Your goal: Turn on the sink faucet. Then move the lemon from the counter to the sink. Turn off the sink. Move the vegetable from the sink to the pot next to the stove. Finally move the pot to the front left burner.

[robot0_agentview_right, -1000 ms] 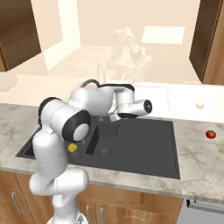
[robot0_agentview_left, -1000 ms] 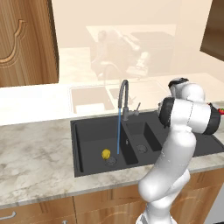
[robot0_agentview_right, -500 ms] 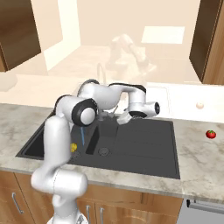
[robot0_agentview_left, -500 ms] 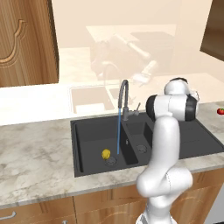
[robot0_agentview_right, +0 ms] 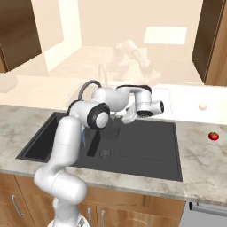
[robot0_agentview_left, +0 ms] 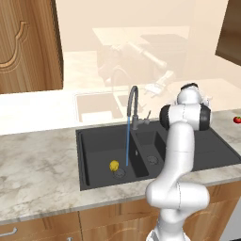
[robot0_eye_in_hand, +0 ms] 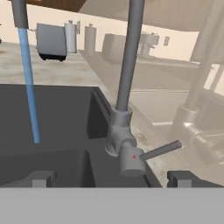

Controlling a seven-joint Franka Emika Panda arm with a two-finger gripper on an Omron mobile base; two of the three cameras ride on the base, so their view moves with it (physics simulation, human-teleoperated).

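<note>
One sink faucet runs a single blue stream into the sink. One lemon lies in the left basin, beside the drain. One tomato sits on the counter, right of the sink. Gripper fingers apart, empty, near the faucet lever.

Lemon in the sink's left basin beside the drain, faucet behind the divider
</note>
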